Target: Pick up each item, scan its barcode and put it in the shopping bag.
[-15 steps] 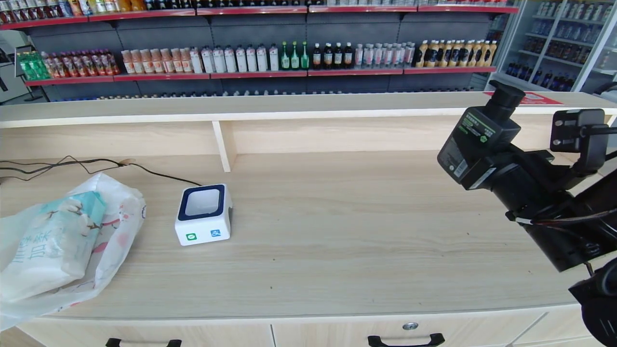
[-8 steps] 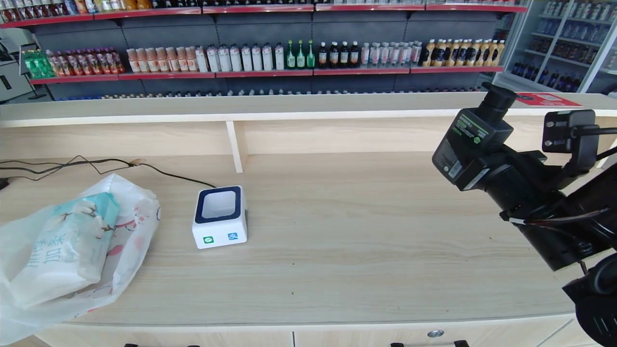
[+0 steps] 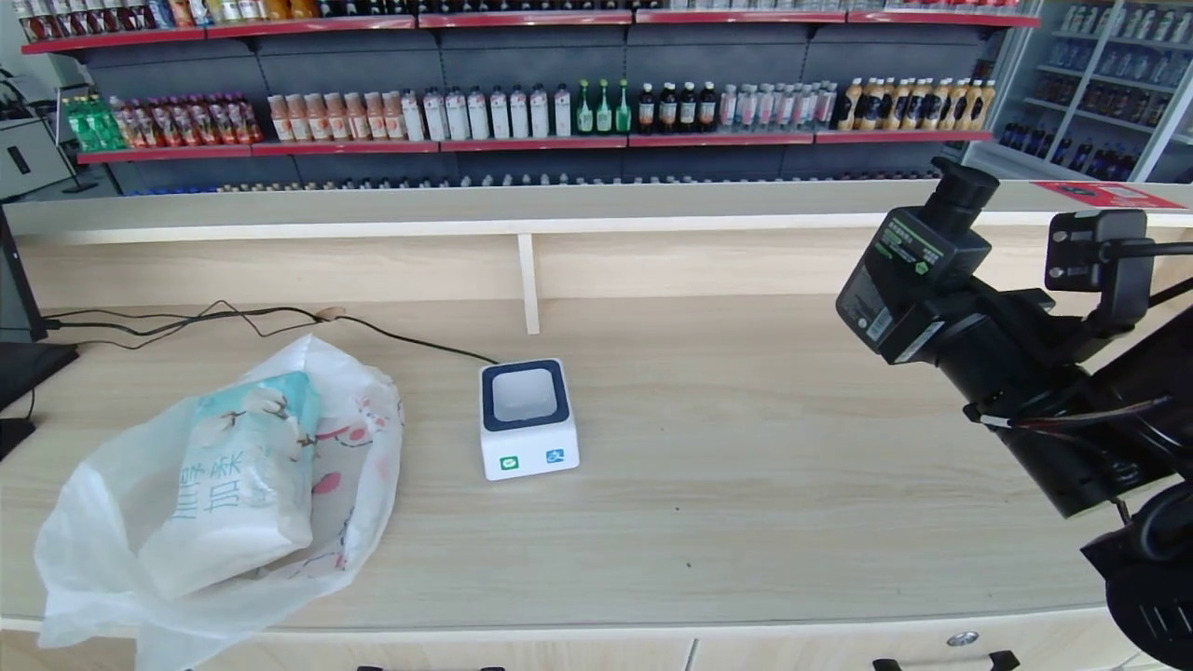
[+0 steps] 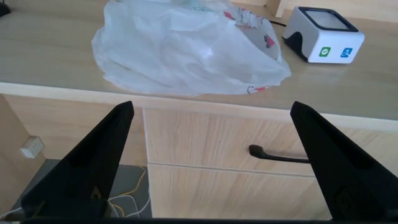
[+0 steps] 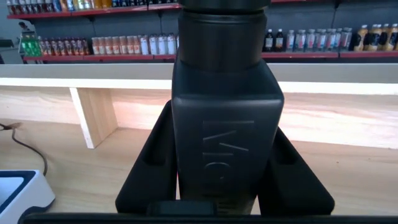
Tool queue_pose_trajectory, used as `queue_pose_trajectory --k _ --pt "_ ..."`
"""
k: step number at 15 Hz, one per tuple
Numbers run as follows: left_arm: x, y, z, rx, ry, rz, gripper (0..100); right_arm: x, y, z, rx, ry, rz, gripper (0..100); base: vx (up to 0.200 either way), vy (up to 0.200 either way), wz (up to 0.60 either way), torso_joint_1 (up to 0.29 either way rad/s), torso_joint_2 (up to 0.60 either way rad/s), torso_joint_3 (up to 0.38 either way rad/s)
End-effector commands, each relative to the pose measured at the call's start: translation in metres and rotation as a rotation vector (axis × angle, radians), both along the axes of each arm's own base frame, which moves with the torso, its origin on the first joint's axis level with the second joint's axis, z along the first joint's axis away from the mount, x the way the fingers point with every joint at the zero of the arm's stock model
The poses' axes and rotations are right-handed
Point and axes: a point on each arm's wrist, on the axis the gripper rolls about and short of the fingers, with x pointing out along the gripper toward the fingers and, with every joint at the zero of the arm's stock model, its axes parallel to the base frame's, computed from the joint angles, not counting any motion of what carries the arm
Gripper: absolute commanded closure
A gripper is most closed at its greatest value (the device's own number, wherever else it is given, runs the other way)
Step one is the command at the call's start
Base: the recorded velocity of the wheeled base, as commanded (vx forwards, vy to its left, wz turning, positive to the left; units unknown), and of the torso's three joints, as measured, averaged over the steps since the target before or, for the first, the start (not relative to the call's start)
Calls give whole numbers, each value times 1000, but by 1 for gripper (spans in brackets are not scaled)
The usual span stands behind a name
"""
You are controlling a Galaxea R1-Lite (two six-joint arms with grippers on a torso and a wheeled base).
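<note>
The fingers of the right gripper [image 5: 224, 180] are clenched on the black bottle [image 3: 909, 266], held in the air over the desk's [image 3: 746, 466] right end, well apart from the scanner [image 3: 527, 419]; the shopping bag [image 3: 373, 447] lies at the left, a tissue pack [image 3: 238, 475] inside. The left gripper [image 4: 211, 162] has its fingers spread, facing the drawer fronts [image 4: 217, 140].

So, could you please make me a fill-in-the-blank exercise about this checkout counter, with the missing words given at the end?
1. The bottle clamped in the right pincer is ____ in colour.
2. The tissue pack lies ____ the shopping bag.
3. The scanner has a window framed in dark ____.
4. The left pincer has its jaws ____.
Missing words: black; inside; blue; open.
</note>
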Motion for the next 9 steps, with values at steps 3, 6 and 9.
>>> queue_pose_trajectory --k 3,6,9 --pt "0 0 0 0 2 3 0 -2 -1 -3 -4 11 0 100 0 200 0 4 5 1" --pt "0 0 0 -1 2 3 0 -4 0 -4 -7 15 6 100 0 200 0 1 4 5" --pt "0 0 0 -1 -1 3 0 -6 3 -6 -15 24 19 100 0 200 0 -1 5 2"
